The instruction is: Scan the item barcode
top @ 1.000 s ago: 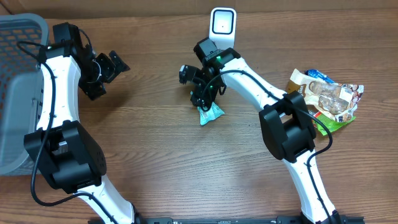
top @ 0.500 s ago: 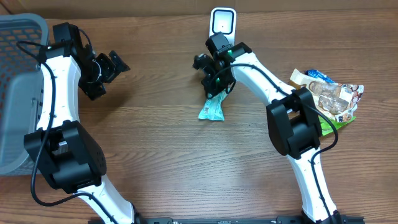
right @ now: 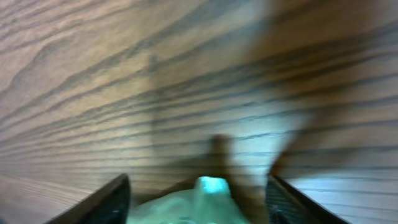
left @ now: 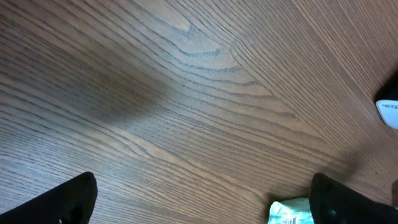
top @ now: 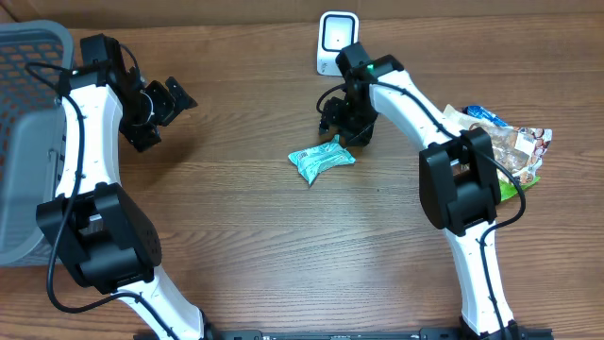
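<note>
Wooden table (top: 236,236): teal packet (top: 321,161) lies loose nr scanner (top: 336,38); right gripper (top: 340,127) fingers apart, empty; left gripper (top: 168,106) wide, empty. Scan prob. pending.

Teal packet (top: 321,161) near right tool (top: 338,130)

Blur smears the right wrist view, where the teal packet (right: 200,199) is a soft shape cut by the lower edge, its print unreadable. The left wrist view clips it too and shows only a sliver of the white scanner (left: 388,112) at the right edge. Overhead, the grey basket (top: 24,113) runs off the left edge and the right arm (top: 458,184) hides part of the snack pile (top: 528,151) at right.
</note>
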Robot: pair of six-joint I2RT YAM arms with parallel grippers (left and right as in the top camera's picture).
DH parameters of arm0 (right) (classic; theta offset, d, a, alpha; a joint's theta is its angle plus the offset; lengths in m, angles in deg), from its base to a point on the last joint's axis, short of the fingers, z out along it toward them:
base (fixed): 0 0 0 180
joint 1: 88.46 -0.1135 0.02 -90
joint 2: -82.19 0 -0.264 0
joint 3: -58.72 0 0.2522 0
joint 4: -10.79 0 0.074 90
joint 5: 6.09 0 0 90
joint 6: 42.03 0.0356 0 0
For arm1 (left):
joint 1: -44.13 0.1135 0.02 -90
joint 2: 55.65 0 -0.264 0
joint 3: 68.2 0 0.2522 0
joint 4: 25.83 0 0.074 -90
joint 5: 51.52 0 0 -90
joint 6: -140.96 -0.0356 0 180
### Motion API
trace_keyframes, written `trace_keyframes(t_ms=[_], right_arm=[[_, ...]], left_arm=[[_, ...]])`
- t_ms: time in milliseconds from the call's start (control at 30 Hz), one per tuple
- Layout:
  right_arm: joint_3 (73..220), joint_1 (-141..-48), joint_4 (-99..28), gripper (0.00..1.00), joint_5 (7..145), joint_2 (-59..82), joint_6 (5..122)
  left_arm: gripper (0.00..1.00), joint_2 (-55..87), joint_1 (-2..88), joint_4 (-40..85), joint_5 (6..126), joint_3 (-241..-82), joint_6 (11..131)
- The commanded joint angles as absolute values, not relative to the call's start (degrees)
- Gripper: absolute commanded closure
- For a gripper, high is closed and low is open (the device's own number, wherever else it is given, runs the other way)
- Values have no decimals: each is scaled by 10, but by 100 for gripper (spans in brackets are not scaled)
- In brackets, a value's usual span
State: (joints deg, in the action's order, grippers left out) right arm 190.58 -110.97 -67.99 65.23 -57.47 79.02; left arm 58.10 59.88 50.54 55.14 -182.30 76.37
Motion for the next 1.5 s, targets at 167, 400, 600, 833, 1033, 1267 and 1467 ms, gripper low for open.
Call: trace_keyframes(t_ms=[167, 400, 600, 833, 1033, 1267, 1467], right_arm=[[1880, -1026, -720, 24, 489, -562, 492], [1781, -1066, -615, 33, 437, -562, 553], [1755, -1098, -573, 60, 439, -562, 646], [1757, -1088, -596, 53, 392, -560, 626], [1755, -1062, -669, 29, 402, -560, 626], [1697, -1109, -582, 38, 423, -560, 726], [1691, -1129, -514, 72, 423, -560, 807]], left_arm=[[0, 575, 597, 505, 544, -1828, 771], [1, 575, 597, 505, 544, -1828, 771], [0, 575, 597, 505, 544, -1828, 771], [1, 575, 597, 505, 544, -1828, 771], [0, 575, 597, 505, 544, -1828, 771], [0, 575, 597, 505, 544, -1828, 771], [0, 575, 597, 505, 544, -1828, 771]])
